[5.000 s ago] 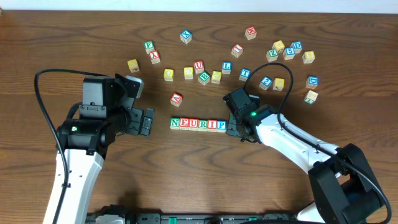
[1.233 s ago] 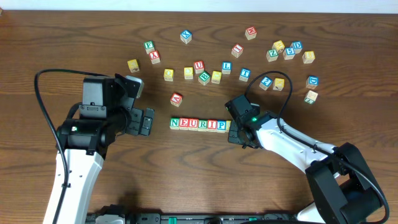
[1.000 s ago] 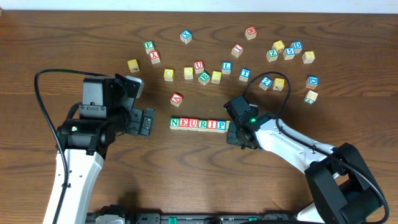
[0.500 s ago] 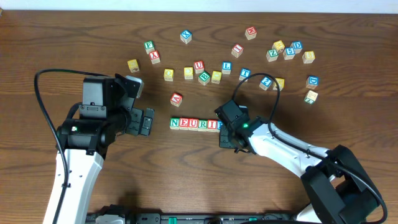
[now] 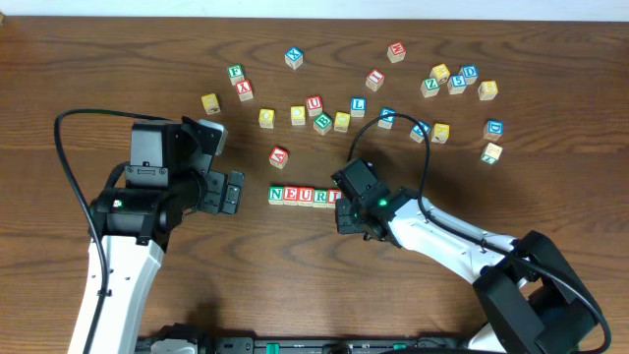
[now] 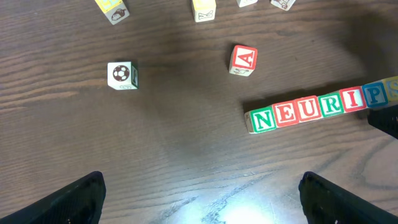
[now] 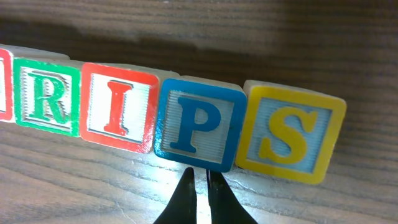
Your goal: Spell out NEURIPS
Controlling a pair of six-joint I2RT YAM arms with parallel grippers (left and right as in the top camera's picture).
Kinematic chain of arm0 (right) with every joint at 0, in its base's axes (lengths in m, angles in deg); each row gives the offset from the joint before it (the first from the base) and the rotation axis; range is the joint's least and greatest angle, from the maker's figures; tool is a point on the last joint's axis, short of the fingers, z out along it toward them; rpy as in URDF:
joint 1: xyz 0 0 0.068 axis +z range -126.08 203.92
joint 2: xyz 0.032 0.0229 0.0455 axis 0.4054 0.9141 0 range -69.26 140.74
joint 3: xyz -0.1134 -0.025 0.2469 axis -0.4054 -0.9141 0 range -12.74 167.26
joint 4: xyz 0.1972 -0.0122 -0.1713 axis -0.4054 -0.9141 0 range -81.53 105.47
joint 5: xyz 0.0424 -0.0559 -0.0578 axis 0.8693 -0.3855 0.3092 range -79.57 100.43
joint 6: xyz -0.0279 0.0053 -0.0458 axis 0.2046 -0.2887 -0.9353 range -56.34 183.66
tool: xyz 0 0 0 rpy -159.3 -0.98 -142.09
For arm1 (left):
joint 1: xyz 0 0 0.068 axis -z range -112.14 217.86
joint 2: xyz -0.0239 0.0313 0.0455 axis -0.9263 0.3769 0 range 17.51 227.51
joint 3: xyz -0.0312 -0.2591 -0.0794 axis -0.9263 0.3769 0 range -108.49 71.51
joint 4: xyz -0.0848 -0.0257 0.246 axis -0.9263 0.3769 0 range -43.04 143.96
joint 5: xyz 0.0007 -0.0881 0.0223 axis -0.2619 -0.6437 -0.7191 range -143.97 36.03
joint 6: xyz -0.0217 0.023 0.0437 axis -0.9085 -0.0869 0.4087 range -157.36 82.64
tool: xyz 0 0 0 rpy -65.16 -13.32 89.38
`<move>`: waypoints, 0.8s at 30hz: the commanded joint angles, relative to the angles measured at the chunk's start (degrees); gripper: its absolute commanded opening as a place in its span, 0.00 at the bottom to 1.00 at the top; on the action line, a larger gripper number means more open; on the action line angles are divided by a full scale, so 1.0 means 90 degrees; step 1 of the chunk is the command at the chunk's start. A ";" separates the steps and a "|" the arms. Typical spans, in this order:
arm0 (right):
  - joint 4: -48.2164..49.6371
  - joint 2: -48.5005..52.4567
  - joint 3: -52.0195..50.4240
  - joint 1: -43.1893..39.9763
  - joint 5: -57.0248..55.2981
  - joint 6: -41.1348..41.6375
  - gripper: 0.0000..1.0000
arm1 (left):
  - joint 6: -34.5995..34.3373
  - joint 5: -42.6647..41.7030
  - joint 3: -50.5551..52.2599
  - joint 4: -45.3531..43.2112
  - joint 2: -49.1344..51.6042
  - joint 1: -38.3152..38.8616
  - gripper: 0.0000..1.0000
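Note:
The cubes stand in one row reading NEURIPS in the left wrist view: green N (image 6: 263,119), red E (image 6: 286,114), red U (image 6: 309,109), green R (image 6: 331,104), red I (image 6: 353,99), blue P (image 6: 374,94), yellow-faced S (image 6: 392,90). The right wrist view shows R (image 7: 46,93), I (image 7: 118,107), P (image 7: 199,127) and S (image 7: 292,134) touching side by side. My right gripper (image 7: 200,177) is shut and empty, its tips just at the P's near edge. In the overhead view it (image 5: 344,208) hides P and S. My left gripper (image 6: 202,199) is open and empty, left of the row (image 5: 236,192).
A red A cube (image 6: 243,60) lies just behind the row and a soccer-ball cube (image 6: 120,75) to its left. Several other lettered cubes are scattered across the back of the table, such as the blue L (image 5: 358,104). The right arm's cable (image 5: 393,123) arcs over them.
My right gripper has moved left along the row's near side and now covers its right end in the overhead view. The left arm has not moved.

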 commanded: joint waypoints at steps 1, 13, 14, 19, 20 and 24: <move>0.0056 0.0007 0.0041 0.0039 -0.0063 -0.0185 0.03 | 0.0039 0.0061 -0.0158 -0.0005 -0.0007 -0.0027 0.98; 0.0114 0.0007 0.0041 0.0039 -0.0185 -0.0219 0.03 | 0.0039 0.0061 -0.0158 -0.0005 -0.0007 -0.0027 0.98; 0.0117 0.0007 0.0041 0.0039 -0.0187 -0.0219 0.02 | 0.0039 0.0061 -0.0158 -0.0005 -0.0007 -0.0027 0.98; 0.0134 0.0007 0.0041 0.0039 -0.0231 -0.0262 0.02 | 0.0039 0.0061 -0.0158 -0.0005 -0.0007 -0.0027 0.98; 0.0141 0.0007 0.0041 0.0039 -0.0231 -0.0265 0.02 | 0.0039 0.0061 -0.0158 -0.0005 -0.0007 -0.0027 0.98; 0.0151 0.0007 0.0041 0.0039 -0.0231 -0.0265 0.03 | 0.0041 0.0061 -0.0158 -0.0005 -0.0007 -0.0027 0.98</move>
